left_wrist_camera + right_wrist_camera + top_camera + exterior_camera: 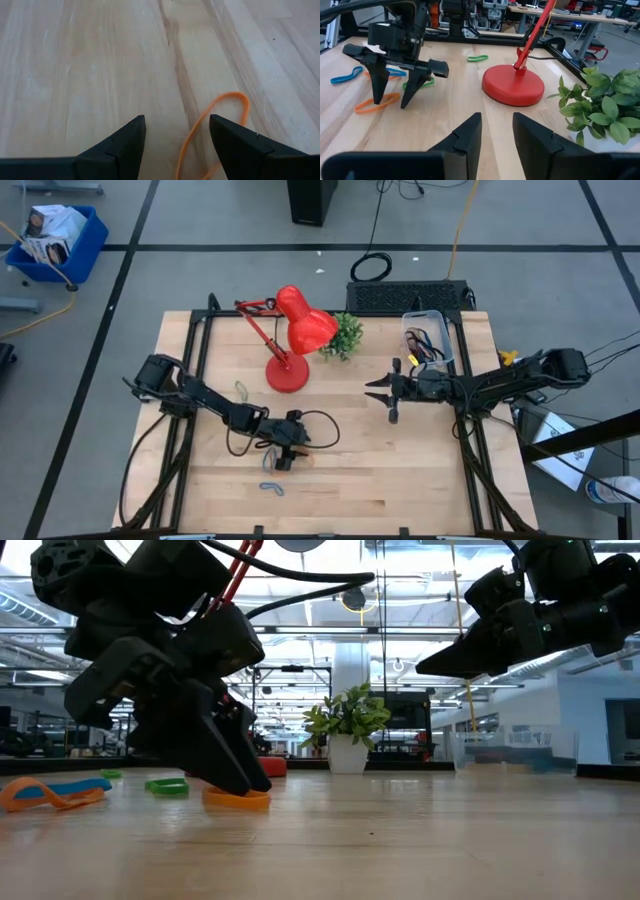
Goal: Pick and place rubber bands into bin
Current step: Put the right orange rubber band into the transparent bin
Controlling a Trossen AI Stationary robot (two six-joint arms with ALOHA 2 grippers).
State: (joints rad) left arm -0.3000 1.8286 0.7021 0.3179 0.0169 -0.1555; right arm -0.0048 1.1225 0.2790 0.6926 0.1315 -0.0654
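Near the red desk lamp (290, 340), on its operator side, the left gripper (285, 455) stood spread over the thin orange rubber band (283, 464): pick step, next close and lift. Low view: tips straddled that band (237, 799). Left wrist: band between fingers (125, 145). Right gripper (496, 131) waited part-open, empty, beside the clear plastic bin (427, 336).

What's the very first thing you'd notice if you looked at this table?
The bright red lamp in the middle of the wooden table, with a small green plant right beside it. Next, the left gripper standing with open fingers over an orange rubber band at the front. The right gripper hangs open in the air near the clear bin at the back right.
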